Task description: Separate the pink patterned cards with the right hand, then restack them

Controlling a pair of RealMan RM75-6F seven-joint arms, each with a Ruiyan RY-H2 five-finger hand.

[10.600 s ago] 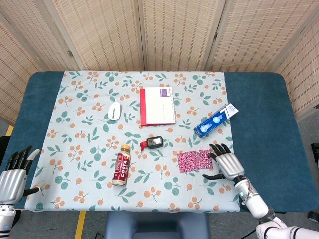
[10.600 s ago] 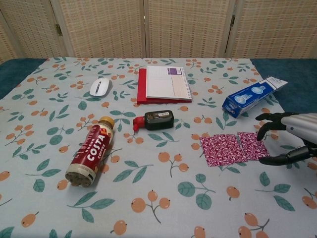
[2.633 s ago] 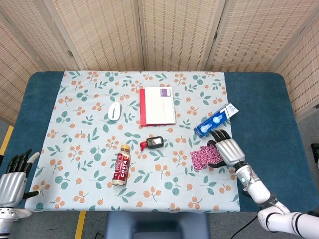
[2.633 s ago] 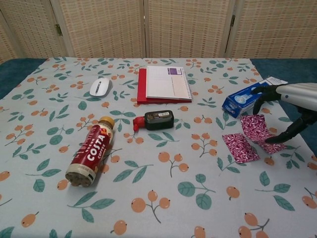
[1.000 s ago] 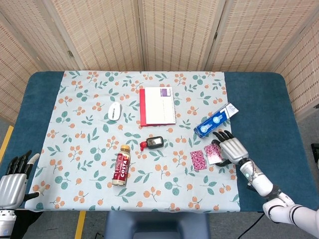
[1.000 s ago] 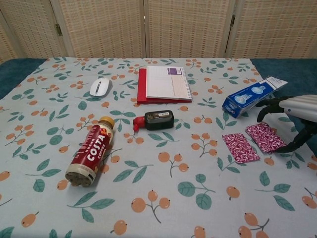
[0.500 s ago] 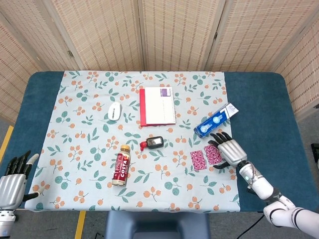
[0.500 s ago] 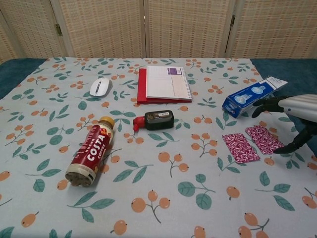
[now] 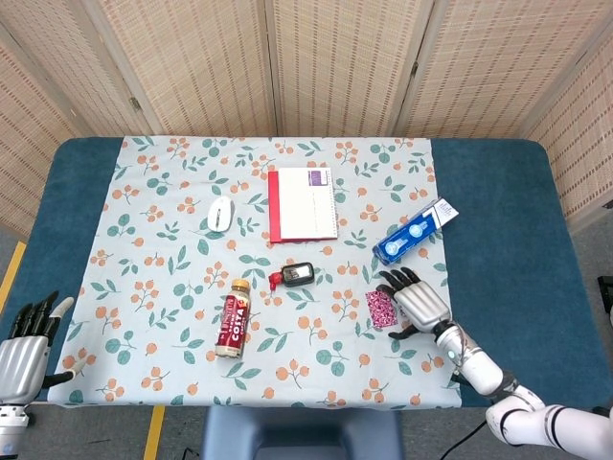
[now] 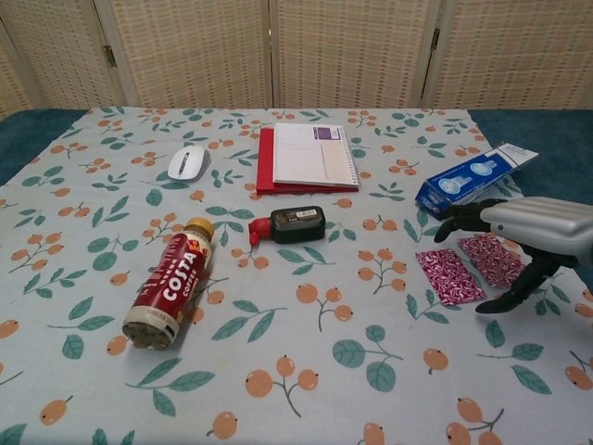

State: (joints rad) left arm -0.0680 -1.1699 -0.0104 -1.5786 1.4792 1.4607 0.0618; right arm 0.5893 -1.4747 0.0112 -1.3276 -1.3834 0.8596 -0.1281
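Note:
Two pink patterned cards lie flat side by side on the floral cloth, a narrow gap between them. The left card [image 10: 449,275] [image 9: 381,307] shows in full. The right card [image 10: 491,258] is partly covered in the chest view and hidden in the head view by my right hand [image 10: 526,234] [image 9: 414,303]. That hand spreads its fingers over the right card, fingertips reaching toward the left card, and holds nothing. Whether it touches a card I cannot tell. My left hand [image 9: 26,343] hangs off the table's near left corner with straight fingers, holding nothing.
A blue box [image 10: 473,179] lies just behind the cards. A black device with a red cap [image 10: 289,225], a Costa bottle on its side [image 10: 171,283], a red notebook [image 10: 306,158] and a white mouse [image 10: 187,161] lie further left.
My right hand has shifted left, from beside the right card to over it, fingertips nearing the left card. The cards have moved apart and to the right, and my left hand has barely moved.

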